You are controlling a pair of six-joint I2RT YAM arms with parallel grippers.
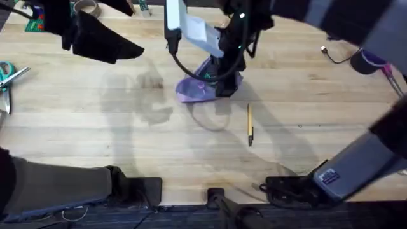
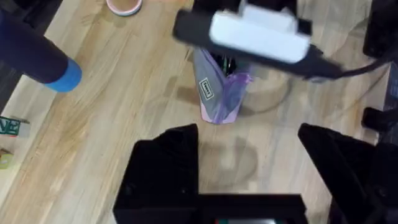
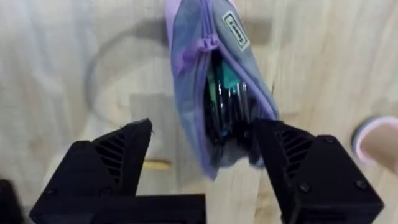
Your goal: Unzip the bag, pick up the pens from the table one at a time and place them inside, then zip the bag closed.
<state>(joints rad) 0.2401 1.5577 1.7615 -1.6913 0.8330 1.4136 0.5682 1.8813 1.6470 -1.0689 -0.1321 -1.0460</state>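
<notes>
Lavender fabric, the bag (image 1: 202, 86) sits at upper centre of the bench (image 1: 95, 140), its zipper parted over pens inside, seemingly so the right hand (image 3: 202, 162), spread open above it, can grasp the bag itself; the left hand (image 2: 249, 168) gapes idle.

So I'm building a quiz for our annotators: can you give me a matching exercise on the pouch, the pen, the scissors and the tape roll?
Things:
1. bag
2. pen
3. scissors
4. tape roll

States or places:
A. at the table's left edge
B. lying alone on bare wood near the middle
C. zipper open, pens inside
D. at the far edge, upper left

Pairs: 1-C, 2-B, 3-A, 4-D
</notes>
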